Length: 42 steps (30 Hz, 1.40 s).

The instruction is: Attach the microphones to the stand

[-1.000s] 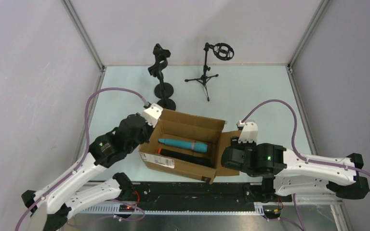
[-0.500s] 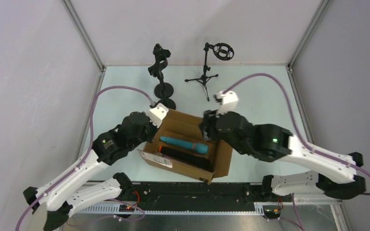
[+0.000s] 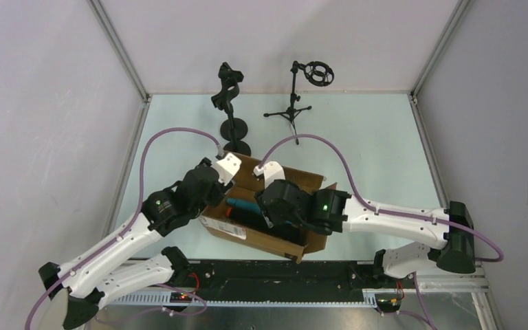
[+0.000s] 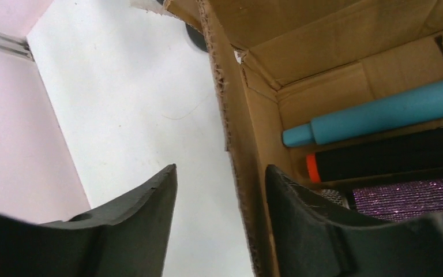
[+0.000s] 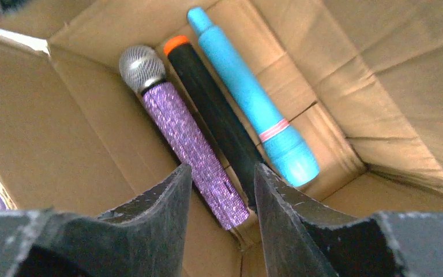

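Three microphones lie side by side in the open cardboard box (image 3: 247,237): a turquoise one (image 5: 248,92), a black one with an orange end (image 5: 213,109) and a glittery purple one (image 5: 190,138) with a silver mesh head (image 5: 141,66). My right gripper (image 5: 222,167) hangs open inside the box, just above the purple microphone's tail end, holding nothing. My left gripper (image 4: 220,168) is open astride the box's left wall (image 4: 236,144), one finger outside and one inside. A black clip stand (image 3: 228,96) and a tripod stand (image 3: 290,110) are at the back.
The box's walls and flaps (image 5: 46,127) close in around my right gripper. A second round black base (image 3: 238,148) sits just behind the box's far left corner. Purple cables (image 3: 316,148) arc over the table (image 3: 371,144). Enclosure walls rise on both sides.
My right arm swung from the box's right side to over and into the box. My left gripper went from shut to open at the box's left wall.
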Tool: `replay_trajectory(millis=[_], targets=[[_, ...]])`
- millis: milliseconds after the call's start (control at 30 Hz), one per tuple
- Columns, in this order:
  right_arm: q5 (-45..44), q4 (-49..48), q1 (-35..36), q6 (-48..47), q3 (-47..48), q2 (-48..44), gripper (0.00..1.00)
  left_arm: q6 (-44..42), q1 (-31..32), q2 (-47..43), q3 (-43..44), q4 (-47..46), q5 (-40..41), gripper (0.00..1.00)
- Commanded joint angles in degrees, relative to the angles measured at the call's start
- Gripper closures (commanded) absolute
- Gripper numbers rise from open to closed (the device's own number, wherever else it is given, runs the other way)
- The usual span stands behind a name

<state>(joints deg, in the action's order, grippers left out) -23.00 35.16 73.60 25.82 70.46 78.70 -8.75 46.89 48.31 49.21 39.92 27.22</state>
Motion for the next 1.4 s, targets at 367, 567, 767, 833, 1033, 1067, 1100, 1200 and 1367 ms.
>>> replay_trajectory(millis=[367,567,767,833,1033,1067,1100,1200,1367], targets=[[7.9,-14.2,7.2,-4.6,-17.4,-14.9,0.40,-12.6,-4.6,-3.2,0.7,1.5,-21.7,1.00],[3.5,-14.3,9.7,-6.3,-17.5,-13.1,0.39,-14.0,-5.7,0.4,11.4,1.5,-22.7,1.00],[-2.3,-16.1,9.4,-7.4,-17.7,-10.4,0.34,-14.2,-5.8,-0.4,18.5,1.5,-30.1,1.00],[-2.6,-17.4,8.3,-7.6,-17.6,-9.0,0.33,-13.4,-5.7,-0.6,18.9,1.5,-31.5,1.00],[-1.3,-20.9,5.6,-7.6,-15.8,-3.2,0.33,-12.2,-5.7,-1.9,16.6,1.5,-33.2,1.00],[-0.9,-21.1,5.4,-7.9,-15.5,-1.3,0.34,-11.9,-5.7,-1.8,16.6,1.5,-33.2,1.00],[-0.3,-20.8,4.7,-7.8,-14.4,-0.2,0.35,-12.0,-5.7,-1.8,16.6,1.5,-33.2,1.00],[0.2,-18.9,3.6,-6.3,-11.5,6.0,0.39,-12.2,-5.7,-1.7,17.0,1.5,-34.2,1.00],[-3.3,-15.9,2.6,-3.8,-8.5,10.5,0.42,-12.6,-5.7,-2.2,17.1,1.5,-35.9,1.00]])
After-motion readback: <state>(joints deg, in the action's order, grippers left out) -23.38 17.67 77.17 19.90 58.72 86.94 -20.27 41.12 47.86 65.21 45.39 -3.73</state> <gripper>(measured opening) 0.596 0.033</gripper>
